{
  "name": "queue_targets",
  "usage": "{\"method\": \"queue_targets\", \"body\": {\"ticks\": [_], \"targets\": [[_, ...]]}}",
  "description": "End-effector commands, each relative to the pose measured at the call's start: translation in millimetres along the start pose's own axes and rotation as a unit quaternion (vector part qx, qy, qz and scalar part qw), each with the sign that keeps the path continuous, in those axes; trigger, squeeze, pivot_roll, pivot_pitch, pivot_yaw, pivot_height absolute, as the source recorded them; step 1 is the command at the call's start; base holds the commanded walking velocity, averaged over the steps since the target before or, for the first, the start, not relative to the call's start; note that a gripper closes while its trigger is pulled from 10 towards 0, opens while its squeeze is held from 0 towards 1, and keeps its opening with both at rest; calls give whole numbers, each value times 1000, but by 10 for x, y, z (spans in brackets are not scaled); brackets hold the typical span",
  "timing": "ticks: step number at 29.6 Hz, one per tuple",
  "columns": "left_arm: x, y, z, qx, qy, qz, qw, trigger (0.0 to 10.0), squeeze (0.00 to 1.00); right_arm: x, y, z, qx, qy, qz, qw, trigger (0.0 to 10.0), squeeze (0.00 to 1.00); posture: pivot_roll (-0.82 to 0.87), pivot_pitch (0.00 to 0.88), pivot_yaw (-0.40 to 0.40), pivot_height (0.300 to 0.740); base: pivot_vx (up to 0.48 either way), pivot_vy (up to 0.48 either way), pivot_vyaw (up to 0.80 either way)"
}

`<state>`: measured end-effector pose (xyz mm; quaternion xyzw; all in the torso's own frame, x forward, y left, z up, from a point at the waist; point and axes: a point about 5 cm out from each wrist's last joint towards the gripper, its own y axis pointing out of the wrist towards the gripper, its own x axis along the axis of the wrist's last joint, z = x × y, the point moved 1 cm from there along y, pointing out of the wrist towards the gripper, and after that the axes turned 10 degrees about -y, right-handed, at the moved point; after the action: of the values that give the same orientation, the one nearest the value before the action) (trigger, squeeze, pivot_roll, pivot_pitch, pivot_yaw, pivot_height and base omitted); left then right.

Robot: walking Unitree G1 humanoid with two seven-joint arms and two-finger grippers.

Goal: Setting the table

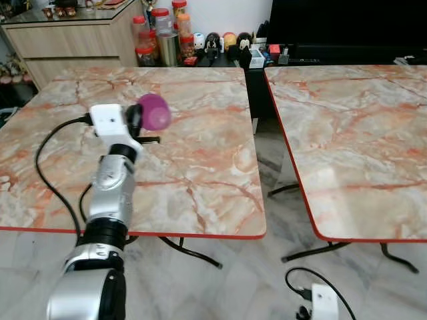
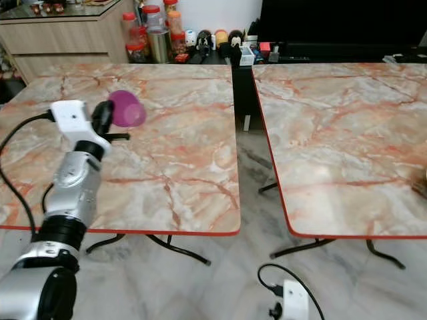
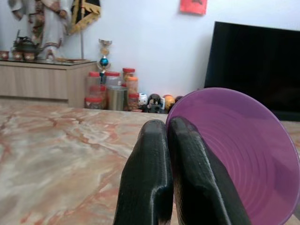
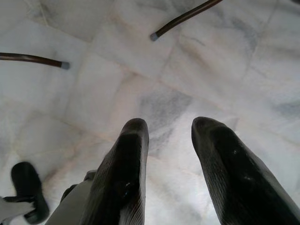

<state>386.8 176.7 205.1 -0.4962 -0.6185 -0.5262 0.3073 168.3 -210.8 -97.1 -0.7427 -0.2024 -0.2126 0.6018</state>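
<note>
My left gripper (image 1: 141, 119), at the end of my extended silver left arm (image 1: 110, 193), is held above the left-hand marble-patterned table with the red edge (image 1: 193, 167). Its two long black fingers (image 3: 154, 183) are pinched together on the rim of a round purple plastic bowl (image 1: 154, 111); one finger lies inside the rim and the other outside it. The bowl is tipped on its side, clear of the tabletop, with its opening facing back toward the wrist, so that the ribbed inner wall (image 3: 243, 164) is seen from the left wrist view. A black cable (image 1: 47, 167) loops from the white wrist housing (image 1: 110, 123) along the arm.

My right gripper (image 4: 168, 154) hangs low beside me over the pale marble floor tiles (image 4: 197, 61), its two fingers spread apart and holding nothing. Dark metal table legs (image 4: 183, 18) cross the floor beyond it.

A second marble-patterned table (image 1: 353, 147) stands to the right, separated from the first by a narrow gap. Behind the tables are a wooden sideboard (image 1: 73, 40), red-lidded jars (image 1: 160, 27), small figurines (image 1: 223, 43) and a large black screen (image 1: 347, 27).
</note>
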Motion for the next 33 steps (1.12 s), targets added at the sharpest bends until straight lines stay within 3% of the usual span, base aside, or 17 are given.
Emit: {"method": "queue_targets", "body": {"ticks": [1,18,21,33], "targets": [[59,16,57,8,6,-12,1000,10000,0,21,2,46,7,-5,-2,1000,10000,0,11,0,-9,736,0,-322,0],[72,38,40,6,4,-15,1000,10000,0,35,3,73,16,-25,-6,1000,10000,0,7,0,-11,736,0,-309,0],[75,42,37,5,4,-15,1000,10000,0,26,1,77,18,-32,-5,999,10000,0,7,0,-11,736,0,-292,669],[74,46,34,5,0,-13,1000,10000,0,25,2,70,9,-7,-3,1000,10000,0,4,0,-8,736,0,-291,159]]}}
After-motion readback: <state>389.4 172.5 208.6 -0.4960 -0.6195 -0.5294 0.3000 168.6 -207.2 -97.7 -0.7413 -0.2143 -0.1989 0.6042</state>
